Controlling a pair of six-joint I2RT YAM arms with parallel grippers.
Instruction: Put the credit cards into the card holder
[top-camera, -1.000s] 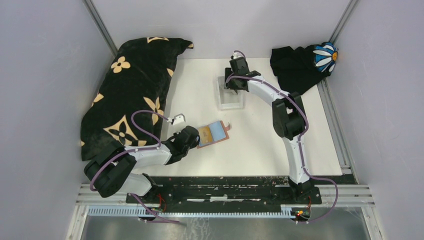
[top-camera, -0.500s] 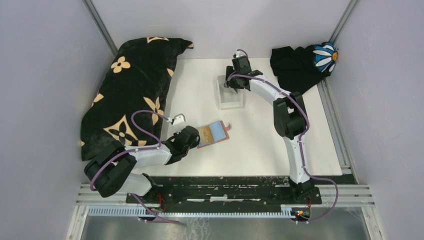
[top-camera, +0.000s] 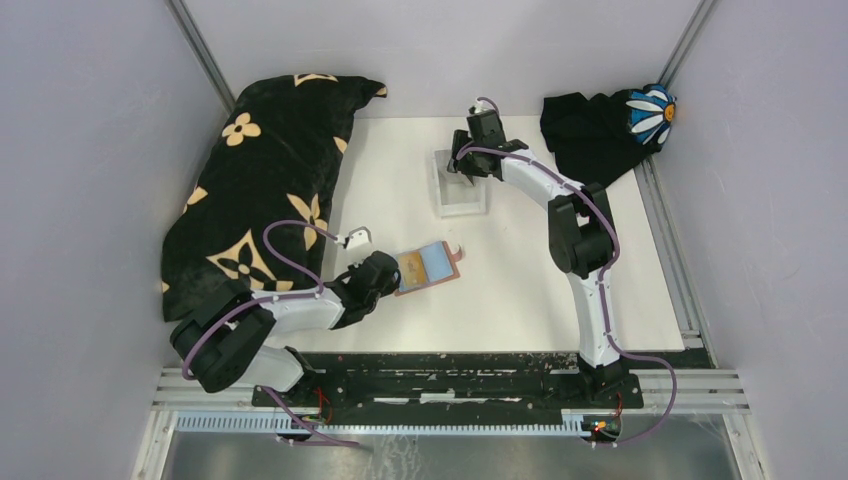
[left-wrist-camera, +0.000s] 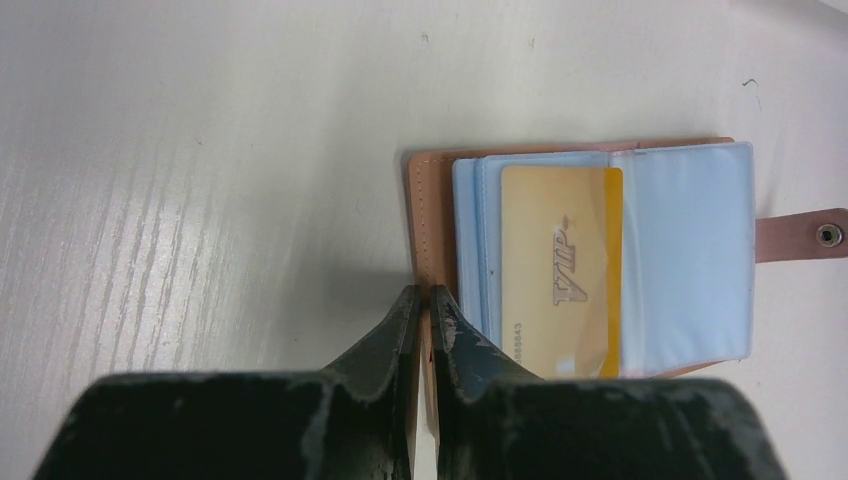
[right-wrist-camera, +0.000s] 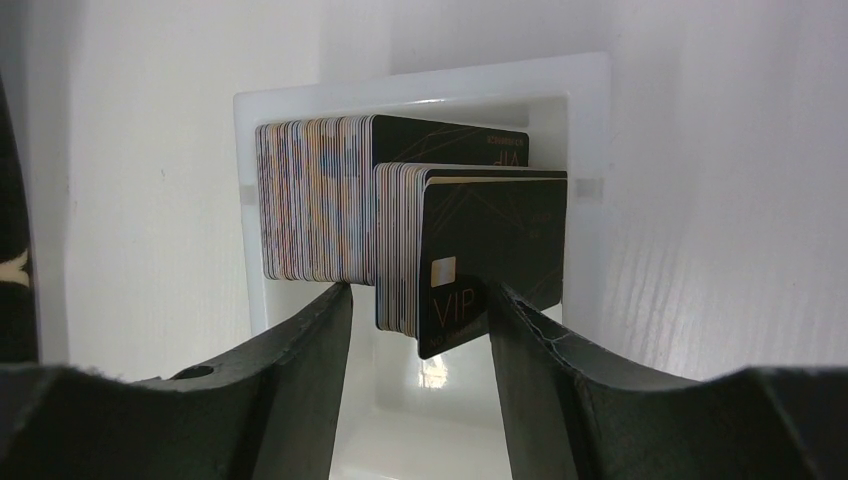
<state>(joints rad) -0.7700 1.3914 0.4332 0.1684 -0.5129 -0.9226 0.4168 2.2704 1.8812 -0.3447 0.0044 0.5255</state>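
Note:
The tan card holder (top-camera: 432, 266) lies open on the white table. My left gripper (left-wrist-camera: 422, 302) is shut on its near leather edge (left-wrist-camera: 428, 200). A gold card (left-wrist-camera: 560, 270) sits in one of its clear blue sleeves, and the snap strap (left-wrist-camera: 800, 234) points right. My right gripper (right-wrist-camera: 418, 292) is open over the white tray (right-wrist-camera: 420, 75), one finger on each side of a stack of credit cards (right-wrist-camera: 400, 215) standing on edge. The front black card (right-wrist-camera: 490, 250) hangs a little lower, tilted, between the fingers. In the top view my right gripper (top-camera: 470, 160) is at the tray's far end.
A black cloth with tan flowers (top-camera: 270, 180) covers the left side of the table. A dark cloth with a blue and white daisy item (top-camera: 610, 125) lies at the back right corner. The white tray (top-camera: 460, 185) stands at the back centre.
My right gripper has shifted slightly toward the tray's far end. My left gripper and the card holder have not moved.

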